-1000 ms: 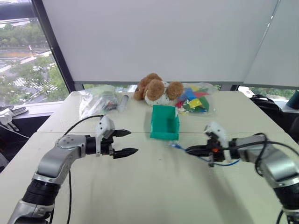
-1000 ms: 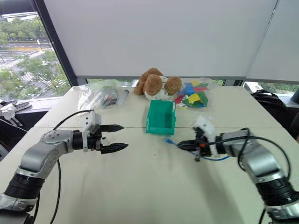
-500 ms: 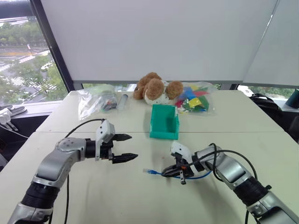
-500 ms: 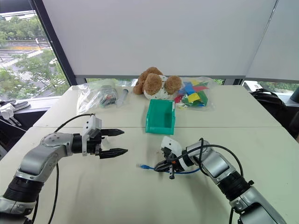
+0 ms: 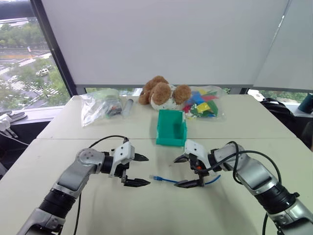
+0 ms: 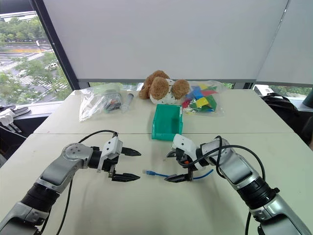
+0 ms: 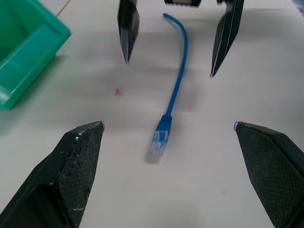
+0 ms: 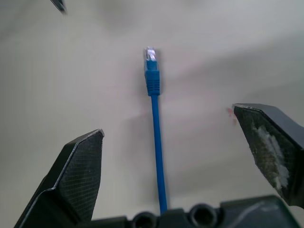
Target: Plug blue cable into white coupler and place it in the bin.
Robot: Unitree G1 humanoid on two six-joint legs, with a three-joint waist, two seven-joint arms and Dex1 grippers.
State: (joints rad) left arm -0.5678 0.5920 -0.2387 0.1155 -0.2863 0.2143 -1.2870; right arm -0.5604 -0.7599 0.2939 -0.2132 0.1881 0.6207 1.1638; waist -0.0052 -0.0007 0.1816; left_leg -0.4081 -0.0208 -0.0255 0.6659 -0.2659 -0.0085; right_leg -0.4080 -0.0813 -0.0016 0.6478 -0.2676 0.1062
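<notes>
Your left pincer [image 5: 142, 170] spread wide, empty, low over bench [image 5: 146, 210]. Your right pincer [image 5: 182, 171] also spread wide, facing left one, gripping nothing. Cable [image 5: 168, 180] lies flat on bench between the two pincers, plug end toward left pincer, other end running under right pincer. Bin [image 5: 171, 128] stands on bench just beyond both pincers, apart from cable.
</notes>
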